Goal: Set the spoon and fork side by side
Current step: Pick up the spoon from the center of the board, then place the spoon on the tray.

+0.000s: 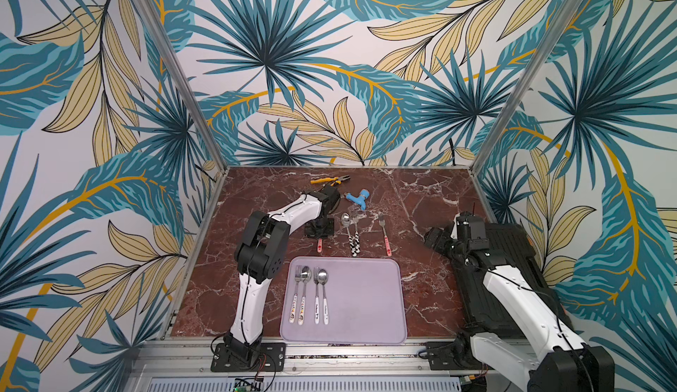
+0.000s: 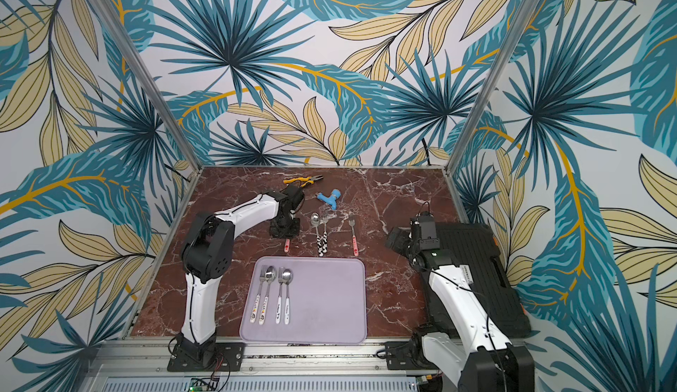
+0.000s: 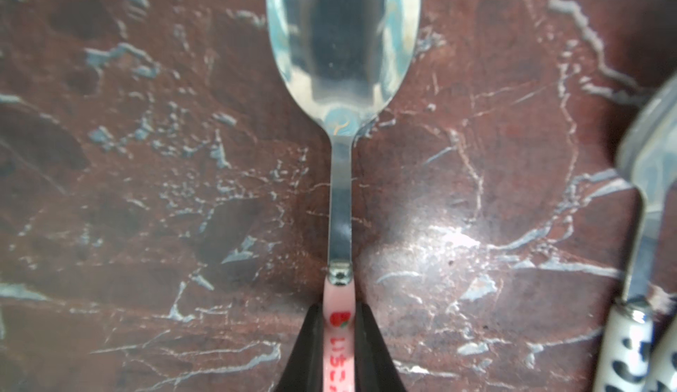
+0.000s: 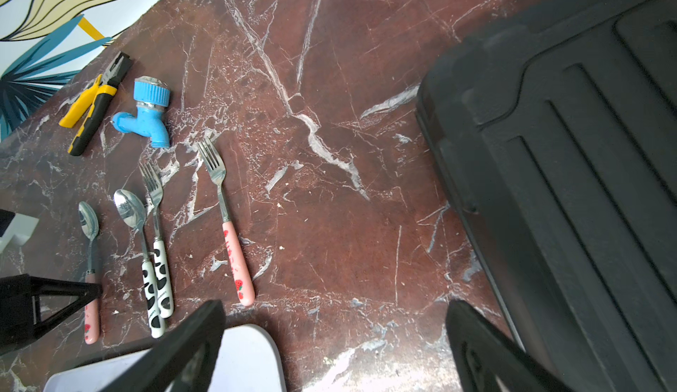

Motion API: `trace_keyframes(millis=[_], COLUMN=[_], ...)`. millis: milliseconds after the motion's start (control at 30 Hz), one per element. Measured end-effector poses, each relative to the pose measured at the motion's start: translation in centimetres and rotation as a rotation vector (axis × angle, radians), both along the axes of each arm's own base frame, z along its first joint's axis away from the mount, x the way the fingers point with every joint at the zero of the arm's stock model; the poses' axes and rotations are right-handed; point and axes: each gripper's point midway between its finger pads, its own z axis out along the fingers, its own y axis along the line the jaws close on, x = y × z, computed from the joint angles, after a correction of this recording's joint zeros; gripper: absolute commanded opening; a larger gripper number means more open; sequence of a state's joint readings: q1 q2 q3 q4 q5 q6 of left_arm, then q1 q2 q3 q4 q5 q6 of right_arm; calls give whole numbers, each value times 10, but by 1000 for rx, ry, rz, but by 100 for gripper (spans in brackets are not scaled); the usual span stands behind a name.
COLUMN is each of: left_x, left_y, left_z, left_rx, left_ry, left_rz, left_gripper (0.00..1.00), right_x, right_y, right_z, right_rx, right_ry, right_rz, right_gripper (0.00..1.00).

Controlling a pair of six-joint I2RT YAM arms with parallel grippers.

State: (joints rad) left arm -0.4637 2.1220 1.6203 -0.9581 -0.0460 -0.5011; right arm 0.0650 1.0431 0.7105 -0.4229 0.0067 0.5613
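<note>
Pink spoon (image 3: 340, 196) and pink fork (image 4: 223, 203) rest on the red-brown marble table (image 1: 421, 196), parallel but well apart, with a cow-spotted spoon and fork (image 4: 157, 262) between them. A black ribbed case (image 1: 513, 262) takes up the table's right side. A lilac tray (image 1: 366, 298) lies at the near edge and carries two white-handled spoon-and-fork pairs (image 1: 309, 291), each set side by side.

The left hand (image 3: 339, 309) is down at the table beyond the tray's left corner. Its black fingers (image 3: 311, 353) are pinched narrow on the pink spoon's handle, either side of a red strawberry print. The right hand (image 4: 335, 309) hovers beside the case, its fingers spread wide and empty.

Yellow-handled pliers (image 1: 329, 180) and a blue plastic tap (image 1: 359, 197) lie farther back.

The pink spoon has a shiny oval steel bowl, a flat narrow neck, a small metal collar, and a pale pink handle with red lettering. Its bowl points toward the back wall. The pink fork has four tines and the same strawberry handle.
</note>
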Motion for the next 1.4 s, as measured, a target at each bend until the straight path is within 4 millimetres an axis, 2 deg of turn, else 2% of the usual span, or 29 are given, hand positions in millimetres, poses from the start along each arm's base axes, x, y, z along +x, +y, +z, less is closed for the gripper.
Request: trace_keyframes(millis=[133, 367, 533, 667, 900, 1000, 1300, 1400], left_x=[2, 3, -17, -50, -112, -125, -152, -168], left_y=[-2, -13, -31, -49, -63, -69, -106, -114], left_z=[18, 72, 96, 95, 72, 67, 67, 59], left_rx=[-25, -103, -135, -146, -135, -141, -194, -201], left_ry=[-36, -144, -184, -166, -91, -80, -86, -63], left_rz=[-1, -18, -64, -117, -171, -180, -235, -247], left_gripper=[4, 4, 4, 4, 5, 5, 6, 7], right_x=[-1, -1, -3, -5, -8, -8, -10, -10], right_y=[0, 1, 0, 0, 0, 0, 1, 2], right_z=[5, 11, 18, 23, 24, 24, 17, 16], right_rx=[4, 9, 12, 13, 13, 13, 21, 23], right_ry=[-17, -38, -61, -76, -76, -75, -56, -53], right_rz=[-2, -1, -3, -3, -3, -3, -1, -2], right_gripper=[100, 99, 99, 99, 99, 99, 99, 100])
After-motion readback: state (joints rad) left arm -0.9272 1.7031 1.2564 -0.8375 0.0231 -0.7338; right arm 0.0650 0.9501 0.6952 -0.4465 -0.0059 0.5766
